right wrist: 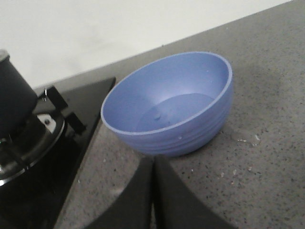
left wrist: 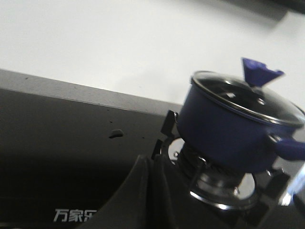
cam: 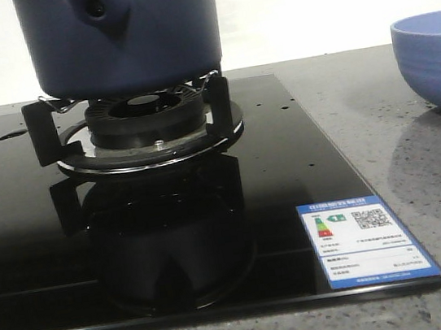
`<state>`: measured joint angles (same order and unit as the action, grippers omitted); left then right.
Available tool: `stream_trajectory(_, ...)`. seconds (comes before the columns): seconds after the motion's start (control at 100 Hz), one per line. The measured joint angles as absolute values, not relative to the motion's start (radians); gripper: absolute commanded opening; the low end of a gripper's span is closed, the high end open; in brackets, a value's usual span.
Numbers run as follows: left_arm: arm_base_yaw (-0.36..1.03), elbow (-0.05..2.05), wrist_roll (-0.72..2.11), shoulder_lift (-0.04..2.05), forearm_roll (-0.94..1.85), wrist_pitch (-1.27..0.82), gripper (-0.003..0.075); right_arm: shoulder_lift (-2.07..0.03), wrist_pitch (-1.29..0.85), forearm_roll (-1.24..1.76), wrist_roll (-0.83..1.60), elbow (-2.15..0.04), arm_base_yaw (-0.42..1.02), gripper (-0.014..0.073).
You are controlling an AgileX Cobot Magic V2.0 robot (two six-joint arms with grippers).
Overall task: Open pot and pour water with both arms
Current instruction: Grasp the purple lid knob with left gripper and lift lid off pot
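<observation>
Pot (cam: 124, 35) is the one dark navy vessel here, and it sits on the black grate (cam: 44, 128) of the single gas burner (cam: 147, 119) at the far part of the glossy black cooktop (cam: 37, 264). A stubby nub with a round hole (cam: 97, 10) faces the front camera. In the left wrist view the pot wears one glass lid (left wrist: 243, 98) with a metal rim, topped by one blue knob (left wrist: 259, 71), so it is closed; a blue side handle (left wrist: 290, 148) juts from its wall.

One label sticker (cam: 366, 239) lies on the near right corner of the cooktop. On the speckled grey counter (cam: 416, 154), to the right of the cooktop and well apart from the pot, stands one lighter blue ribbed bowl (right wrist: 171, 107), upright, with a few droplets inside it.

Two grippers show, one in each wrist view. The left gripper (left wrist: 155, 191) has its dark fingers pressed together with nothing between them, over the cooktop near the burner. The right gripper (right wrist: 153, 195) likewise has its fingers closed against each other and empty, over the counter just beside the bowl.
</observation>
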<state>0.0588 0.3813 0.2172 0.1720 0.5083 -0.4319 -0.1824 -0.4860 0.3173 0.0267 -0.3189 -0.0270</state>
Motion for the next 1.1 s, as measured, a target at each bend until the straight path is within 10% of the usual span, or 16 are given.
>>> stream_trajectory(0.32,0.133,0.644,0.486,0.408,0.597,-0.622,0.0059,-0.448,-0.628,0.308,0.254,-0.568,0.165,-0.0001)
stream_trajectory(0.58,0.255,0.681,0.591,0.493,0.719,-0.613,0.0412,-0.517,-0.618,0.308,0.278,-0.622,0.231,0.0474)
stream_trajectory(1.1,0.29,0.723,1.276,0.846,1.363,-0.482,0.0442,-0.531,-0.584,0.308,0.28,-0.622,0.232,0.047)
